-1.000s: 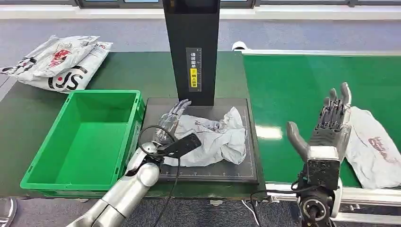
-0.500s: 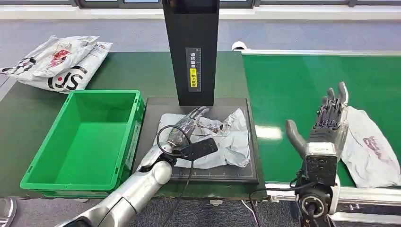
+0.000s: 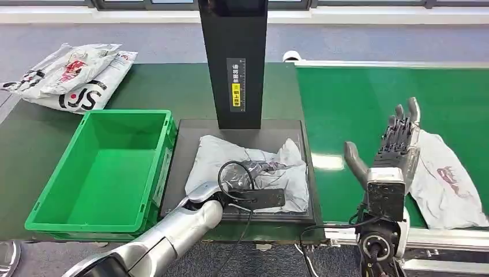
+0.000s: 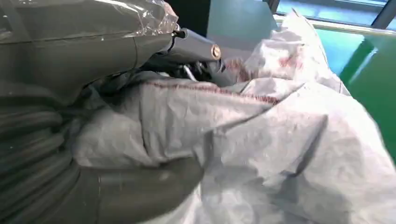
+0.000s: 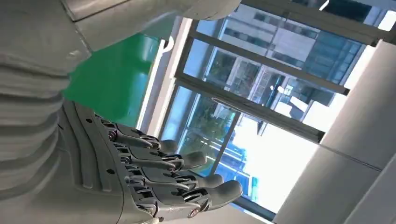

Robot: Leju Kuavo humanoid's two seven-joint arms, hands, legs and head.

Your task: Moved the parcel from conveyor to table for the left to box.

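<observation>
The left hand point(image 4: 70, 154) grasps the parcel point(image 3: 248, 170) on the black pad point(image 3: 184, 173); next it must go into the green box point(image 3: 104, 167). The right hand point(image 3: 395, 153) stays released.

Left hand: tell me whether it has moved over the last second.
Yes. The left hand has swung right across the black scale plate, away from the green plastic crate, onto the crumpled grey poly parcel.
</observation>
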